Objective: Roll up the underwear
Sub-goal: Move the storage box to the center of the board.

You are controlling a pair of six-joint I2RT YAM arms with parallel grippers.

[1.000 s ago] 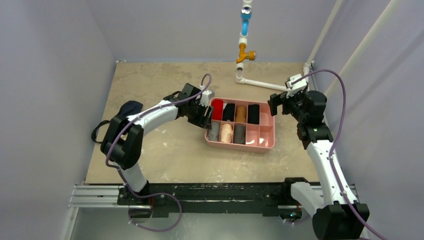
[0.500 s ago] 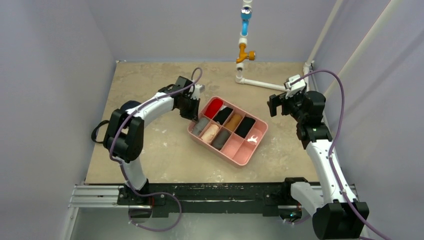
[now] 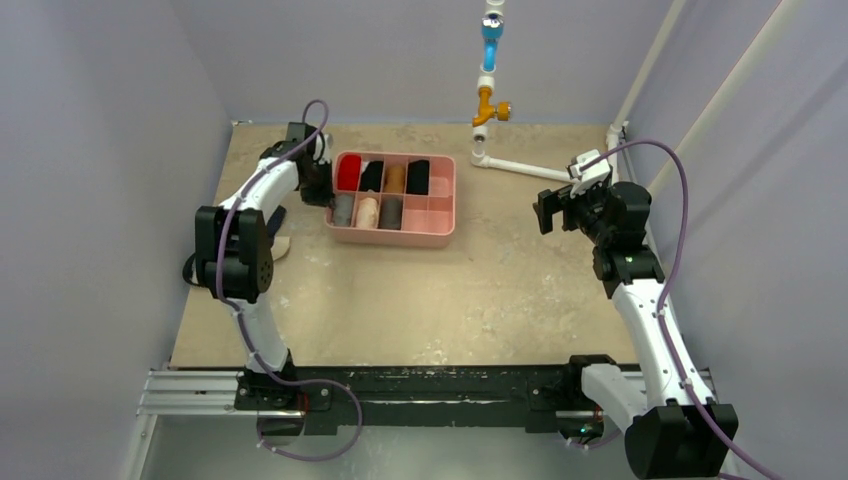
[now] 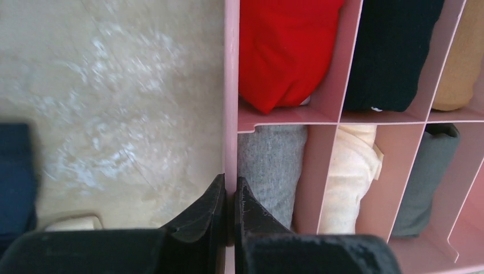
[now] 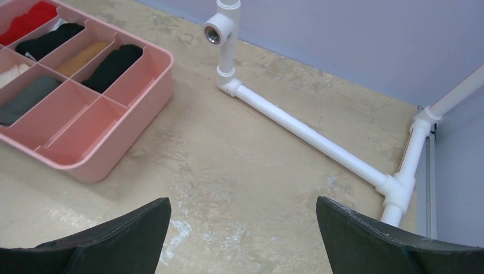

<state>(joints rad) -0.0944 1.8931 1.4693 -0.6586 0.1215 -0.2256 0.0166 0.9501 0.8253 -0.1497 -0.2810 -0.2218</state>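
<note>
The L arm is stretched to the far-left part of the beige stone-look tabletop [image 3: 480,290], where a pink plastic divided tray [image 3: 392,238] is sat square to the back wall. The left gripper [image 4: 230,205] is clenched on the tray's left side wall. One black finger [image 4: 208,214] is set outside on the table side. The other is inside the near-left compartment, pressed vs. a light grey fabric roll [image 4: 274,165].

In the tray's far row, L to R in the overhead view, are held a red fabric roll [image 3: 348,172], a black fabric roll [image 3: 372,175], a tan fabric roll [image 3: 396,177] and a second black roll [image 3: 418,176]. In the near row, next to the light grey one, a cream fabric roll [image 3: 367,211] and a dark grey fabric roll [image 3: 390,211] are seen.

The small dark navy-blue fabric underwear [image 4: 14,182] is left on the tabletop outside the tray, to its left and apart from it — not gripped by either arm. A pale cream strip [image 4: 74,221] is seen just beside it. From overhead it is mostly hidden behind the L arm; rolled or flat cannot be told.

The right gripper [image 5: 242,228] is released, fingers spread wide w/ nothing between them. It is held above the right side of the table, well apart from the tray. A white PVC pipe assembly [image 5: 302,128] is laid on the table ahead of it, running toward the back-right corner.
</note>
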